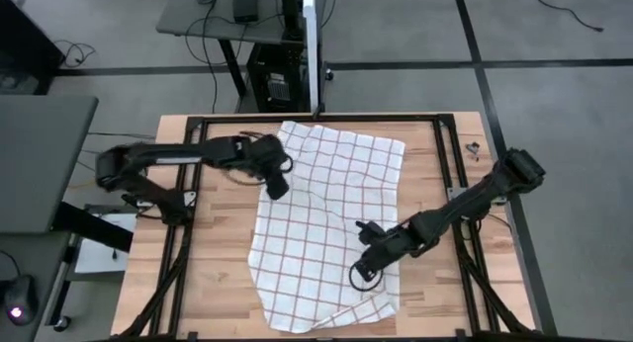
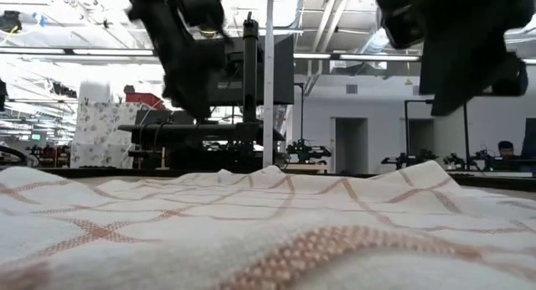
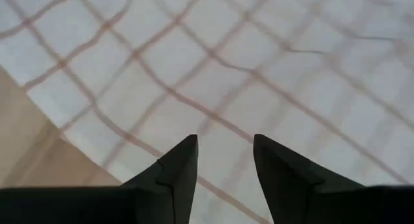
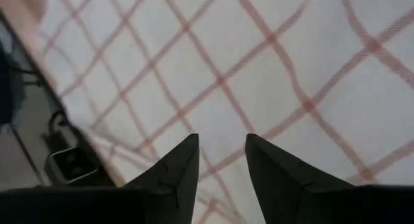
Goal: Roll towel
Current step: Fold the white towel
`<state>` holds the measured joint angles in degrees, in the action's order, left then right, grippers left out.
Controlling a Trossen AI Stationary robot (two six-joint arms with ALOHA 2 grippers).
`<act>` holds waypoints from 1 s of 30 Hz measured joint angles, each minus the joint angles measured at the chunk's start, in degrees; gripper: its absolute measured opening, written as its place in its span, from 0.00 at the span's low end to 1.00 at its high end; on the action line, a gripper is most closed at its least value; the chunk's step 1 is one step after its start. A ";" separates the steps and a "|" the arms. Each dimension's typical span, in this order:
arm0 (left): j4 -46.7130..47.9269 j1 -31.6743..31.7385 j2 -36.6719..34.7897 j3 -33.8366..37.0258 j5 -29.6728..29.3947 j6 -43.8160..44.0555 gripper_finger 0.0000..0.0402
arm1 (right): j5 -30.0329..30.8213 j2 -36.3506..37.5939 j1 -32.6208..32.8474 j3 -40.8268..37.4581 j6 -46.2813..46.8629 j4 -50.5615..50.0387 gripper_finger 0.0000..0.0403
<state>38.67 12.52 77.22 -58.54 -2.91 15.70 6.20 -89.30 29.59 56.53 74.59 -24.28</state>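
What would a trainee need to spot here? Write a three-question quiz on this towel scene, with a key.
1. True or false: the towel is already rolled up.
2. Which gripper is over the towel's edge on the left arm's side? A) left gripper B) right gripper
3. Fill in: in both wrist views the fingers stand apart with ____ between them.

Key:
1. False; it lies spread flat on the wooden table.
2. A; the right gripper is over the towel's near part, toward the right arm's side.
3. Nothing; only cloth shows below, with no fold pinched.
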 joint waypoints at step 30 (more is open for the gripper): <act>3.83 -45.74 -6.73 14.40 1.66 59.71 0.37 | 6.04 -1.94 11.58 0.05 -21.01 6.83 0.31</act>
<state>42.50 -33.22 70.50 -44.14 -1.26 75.41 12.24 -91.24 41.17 56.58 53.58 -17.45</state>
